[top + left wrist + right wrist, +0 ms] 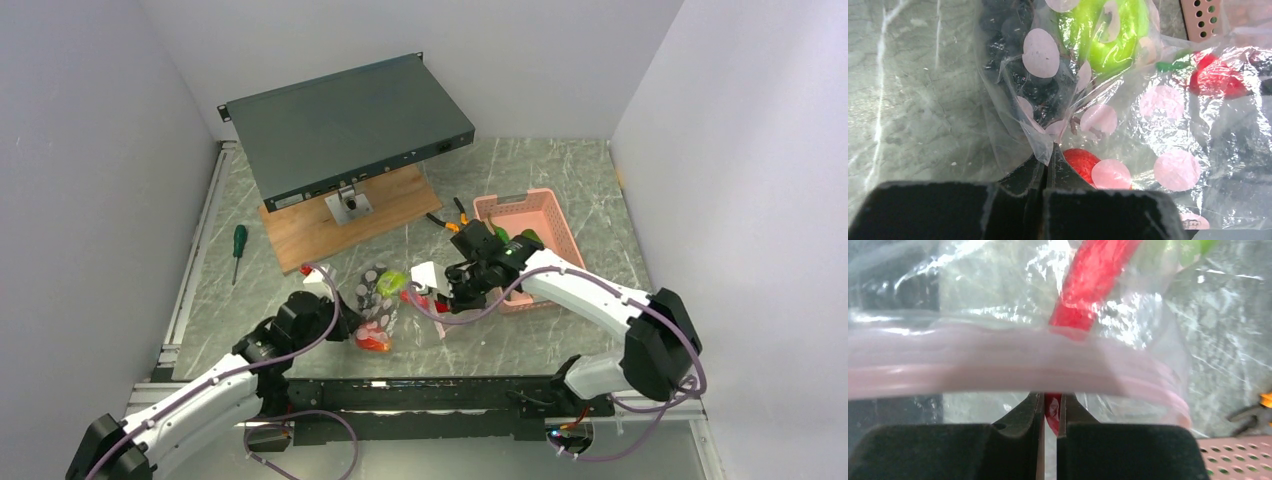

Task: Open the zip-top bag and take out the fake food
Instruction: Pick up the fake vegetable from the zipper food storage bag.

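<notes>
The zip-top bag [382, 300] lies between the arms, clear with pink dots. Inside show a green apple [1108, 30], dark grapes [1008, 45], a red strawberry-like piece [1218, 80] and another red piece [1080, 162]. My left gripper [1048, 150] is shut on a fold of the bag's plastic at its left end [345, 322]. My right gripper [1052, 407] is at the bag's right end [440, 298], shut on the tip of a long red piece [1093, 280]. The pink zip strip [998, 372] runs across just beyond its fingertips.
The pink basket [545, 215] stands behind the right arm with something green at its near side. Orange-handled pliers [448, 222] lie left of it. A grey rack unit [340, 125] rests on a wooden board [310, 225] at the back. A green screwdriver [238, 245] lies at the left.
</notes>
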Available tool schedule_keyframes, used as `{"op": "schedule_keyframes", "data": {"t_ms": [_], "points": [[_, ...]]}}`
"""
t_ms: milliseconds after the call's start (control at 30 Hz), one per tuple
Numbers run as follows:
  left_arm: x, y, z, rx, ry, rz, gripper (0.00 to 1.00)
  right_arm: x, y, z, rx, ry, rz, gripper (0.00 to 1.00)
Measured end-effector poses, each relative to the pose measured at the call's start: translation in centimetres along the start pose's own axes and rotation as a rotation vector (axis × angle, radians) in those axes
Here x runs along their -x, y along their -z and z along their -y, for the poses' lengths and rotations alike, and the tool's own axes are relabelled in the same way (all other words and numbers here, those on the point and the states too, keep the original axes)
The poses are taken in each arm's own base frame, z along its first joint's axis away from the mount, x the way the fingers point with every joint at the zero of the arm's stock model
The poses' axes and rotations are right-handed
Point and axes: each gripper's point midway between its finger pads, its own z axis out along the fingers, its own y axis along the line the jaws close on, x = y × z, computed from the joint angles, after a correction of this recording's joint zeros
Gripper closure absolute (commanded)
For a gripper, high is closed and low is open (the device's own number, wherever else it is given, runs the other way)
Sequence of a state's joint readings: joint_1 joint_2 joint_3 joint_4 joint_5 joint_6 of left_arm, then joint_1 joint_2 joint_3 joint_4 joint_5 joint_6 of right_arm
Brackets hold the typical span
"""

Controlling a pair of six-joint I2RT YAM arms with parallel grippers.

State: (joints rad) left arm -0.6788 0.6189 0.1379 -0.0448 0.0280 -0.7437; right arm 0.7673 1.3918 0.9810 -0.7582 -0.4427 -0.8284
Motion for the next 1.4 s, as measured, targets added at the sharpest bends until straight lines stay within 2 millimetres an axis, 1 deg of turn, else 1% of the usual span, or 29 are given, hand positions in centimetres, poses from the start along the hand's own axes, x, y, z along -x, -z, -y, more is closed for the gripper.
{"op": "schedule_keyframes", "data": {"t_ms": [167, 333, 500, 633, 700, 833, 933, 1033, 1100, 1233, 1400], "points": [[0.3, 0.7, 0.0, 0.031, -0.042, -0.025, 1.00, 0.8, 1.8, 0.4, -0.057, 0.094, 0.026, 1.00], [0.5, 1.0, 0.0, 0.048, -0.070, -0.046, 1.00, 1.6, 3.1, 0.5, -0.100, 0.200, 0.060, 1.00], [0.2, 1.0, -0.4, 0.064, -0.081, -0.067, 1.00, 0.8, 3.2, 0.4, -0.112, 0.291, 0.037, 1.00], [0.1, 1.1, -0.5, 0.073, -0.089, -0.079, 1.00, 0.8, 3.5, 0.7, -0.119, 0.351, 0.028, 1.00], [0.2, 1.2, -0.4, 0.072, -0.095, -0.079, 1.00, 0.9, 3.4, 0.1, -0.092, 0.384, 0.041, 1.00], [0.4, 1.2, -0.3, 0.084, -0.111, -0.098, 1.00, 1.2, 3.1, -1.5, -0.007, 0.460, 0.082, 1.00], [0.8, 1.2, 0.2, 0.083, -0.128, -0.109, 1.00, 1.1, 3.1, -1.8, 0.009, 0.494, 0.082, 1.00], [1.1, 1.3, 0.4, 0.081, -0.139, -0.108, 1.00, 0.8, 3.3, -1.3, -0.014, 0.499, 0.054, 1.00], [1.0, 1.4, 0.3, 0.085, -0.145, -0.114, 1.00, 0.3, 3.7, -0.6, -0.050, 0.496, 0.023, 1.00], [0.8, 1.7, 0.0, 0.095, -0.145, -0.122, 1.00, -0.7, 5.3, 0.9, -0.127, 0.478, -0.017, 1.00], [1.1, 2.1, 0.0, 0.102, -0.137, -0.102, 1.00, -2.1, 7.5, 1.4, -0.180, 0.446, -0.028, 1.00]]}}
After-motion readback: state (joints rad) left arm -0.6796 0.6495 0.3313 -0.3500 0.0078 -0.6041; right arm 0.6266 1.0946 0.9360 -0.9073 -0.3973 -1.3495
